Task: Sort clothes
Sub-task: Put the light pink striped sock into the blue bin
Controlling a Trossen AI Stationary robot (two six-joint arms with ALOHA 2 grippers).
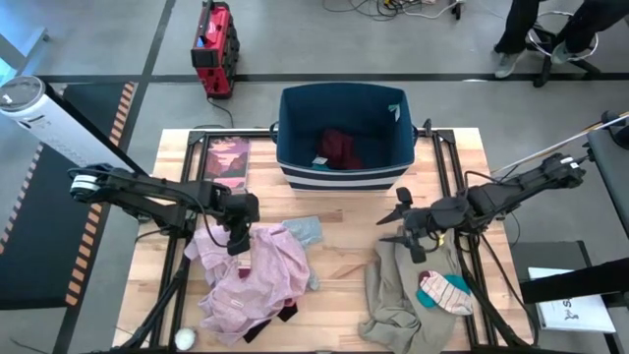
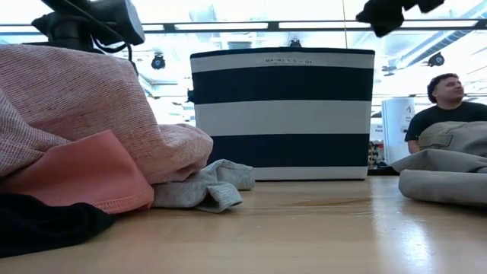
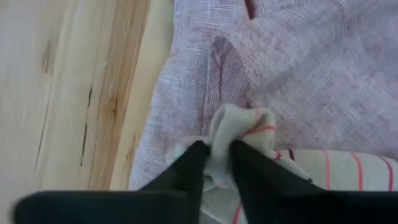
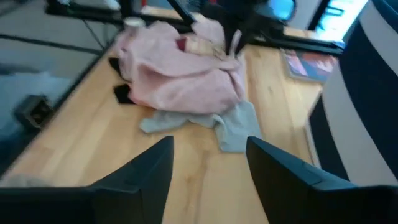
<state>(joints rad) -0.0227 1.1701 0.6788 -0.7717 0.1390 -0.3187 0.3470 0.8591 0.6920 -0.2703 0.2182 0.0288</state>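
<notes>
Where the wooden surface carries the sorting stock, the left end effector sits low on the pale pink shirt, its two dark fingers pinched together on a fold of cream fabric with thin red stripes that lies on top of the shirt. The shirt is heaped at the near left of the surface, with a black piece showing at its near edge and a light blue-grey piece touching its far right side. The right end effector hangs high above the far edge of the khaki-beige garment, fingers apart and holding nothing. On the khaki-beige garment, at the near right, lies a cream sock with dark red stripes, on a separate teal piece. The navy blue bin with white stripes stands at the far middle, a maroon piece inside it. A flat dark pink-printed book lies left of the bin. A person sits beyond the surface.
</notes>
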